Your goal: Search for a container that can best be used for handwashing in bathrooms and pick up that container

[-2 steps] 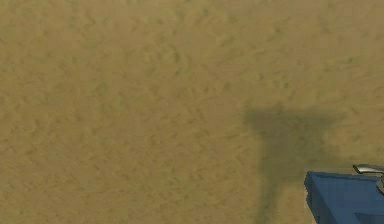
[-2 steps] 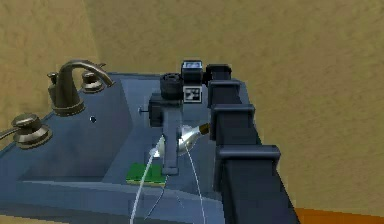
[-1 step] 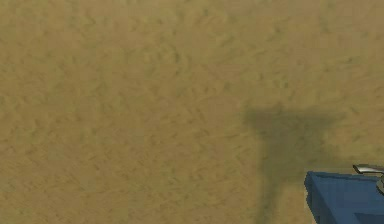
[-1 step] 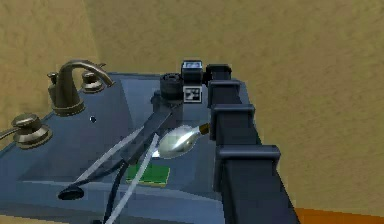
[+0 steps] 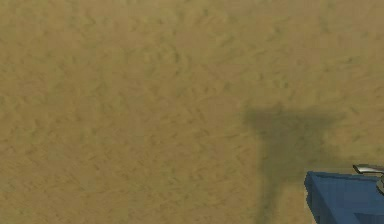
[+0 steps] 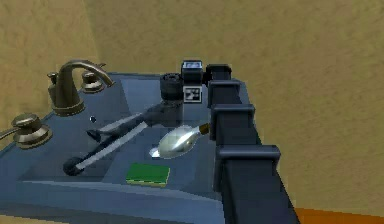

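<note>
The dark arm bar [image 6: 235,130] rises from the arm side view's bottom over a blue sink counter [image 6: 60,190]. At its far end stand two white marker squares [image 6: 190,82]. Left of them the gripper [image 6: 88,150] stretches down-left into the basin with two thin fingers [image 6: 110,128]. A pale silvery oval thing [image 6: 178,143] with a small brown end lies in the basin beside the fingers. A flat green block [image 6: 148,175] lies below it. The gripper holds nothing.
A bronze faucet [image 6: 78,85] with a round handle [image 6: 28,130] stands at the counter's left. Tan wall [image 6: 320,70] rises behind the counter. In the forward view the tan wall [image 5: 150,100] is close ahead, and the blue counter's corner [image 5: 345,195] sits at bottom right.
</note>
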